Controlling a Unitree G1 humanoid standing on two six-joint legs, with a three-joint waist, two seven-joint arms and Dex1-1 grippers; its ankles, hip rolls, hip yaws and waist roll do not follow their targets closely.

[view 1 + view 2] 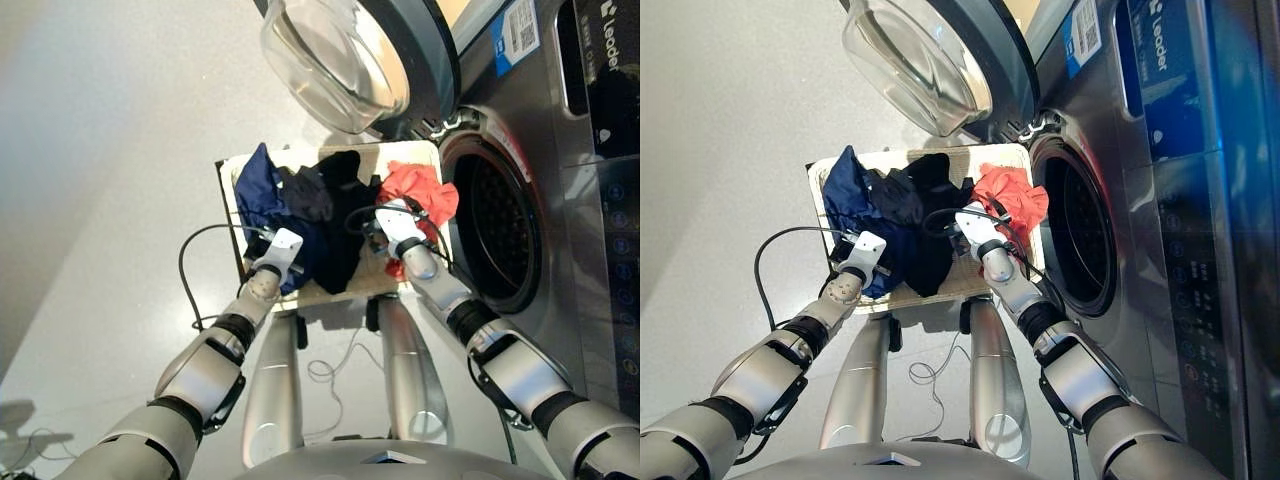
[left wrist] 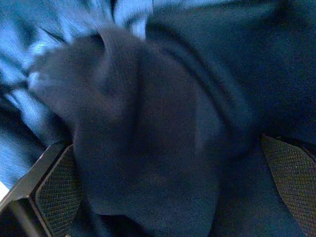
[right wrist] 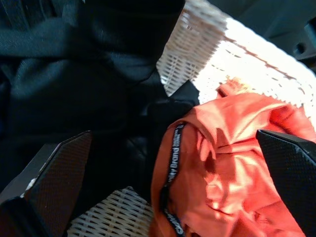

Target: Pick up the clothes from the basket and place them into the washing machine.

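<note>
While both grippers are hovering spread over the basket, the right gripper is straddling the red-orange garment; it should be sinking deeper before pinching. Between the left gripper's pads, the navy garment is bunching. The red-orange heap's long axis is running ahead toward the washing machine.

Both arms: silver-grey smooth shells, black bands at joints. Left gripper and right gripper: white housing on top. Fingers black, flat, fine mesh-like texture on pads. Thin black cable loops beside left forearm.
</note>
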